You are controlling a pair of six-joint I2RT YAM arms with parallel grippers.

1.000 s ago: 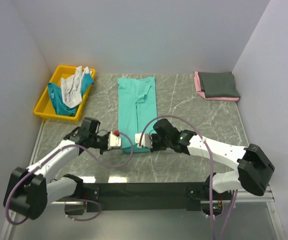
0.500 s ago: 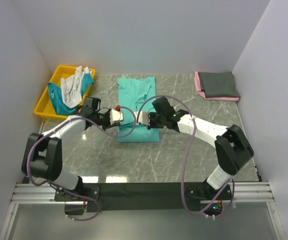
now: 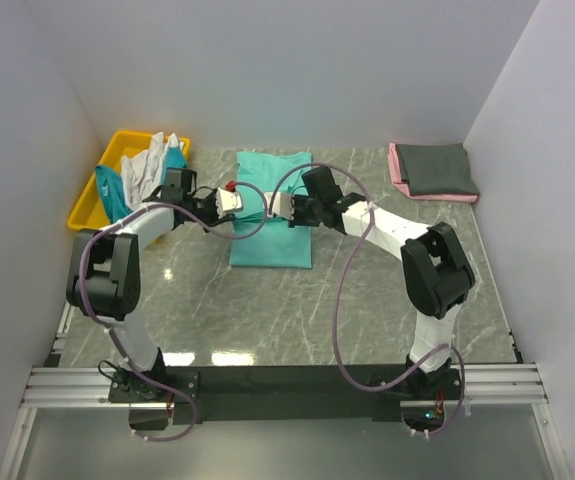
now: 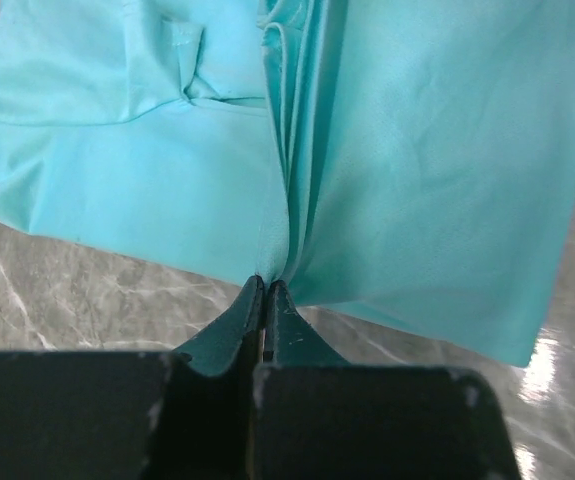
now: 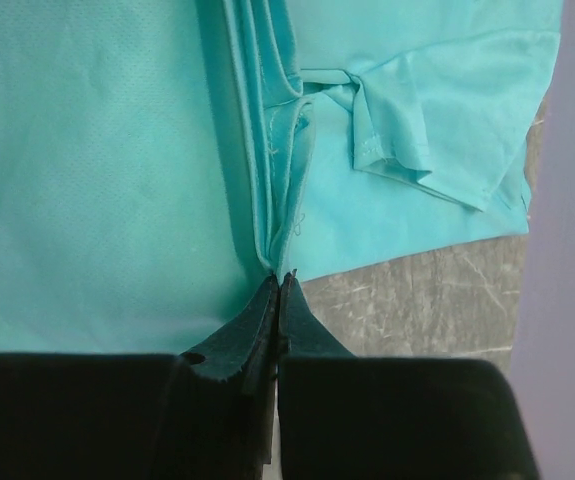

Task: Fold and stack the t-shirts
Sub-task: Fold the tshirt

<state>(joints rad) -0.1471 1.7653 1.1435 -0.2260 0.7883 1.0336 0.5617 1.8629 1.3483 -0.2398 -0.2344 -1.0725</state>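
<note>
Seen whole from above only: the marbled bench point(image 3: 367, 290), with the sea-green t-shirt point(image 3: 272, 240) laid on it between the two end effectors. To the left of the left end effector point(image 3: 233, 200) a yellow bin point(image 3: 85, 205) is seen, with a white t-shirt point(image 3: 147, 165) and a teal t-shirt point(image 3: 107, 190) heaped in it. Well off to the right of the right end effector point(image 3: 287, 208) a folded grey t-shirt point(image 3: 435, 168) is stacked on a pink t-shirt point(image 3: 397, 172). None of these side things is caught by the wrist cameras.

What is given up close instead: layered folds of the sea-green t-shirt point(image 4: 417, 170) are pinched at their edge by the left end effector point(image 4: 265, 285), jaws pressed together on the cloth. The same is shown on the other side, where the cloth point(image 5: 97, 170) is clamped at its folded edge by the right end effector point(image 5: 280, 280), with a hemmed sleeve just beyond to its right.
</note>
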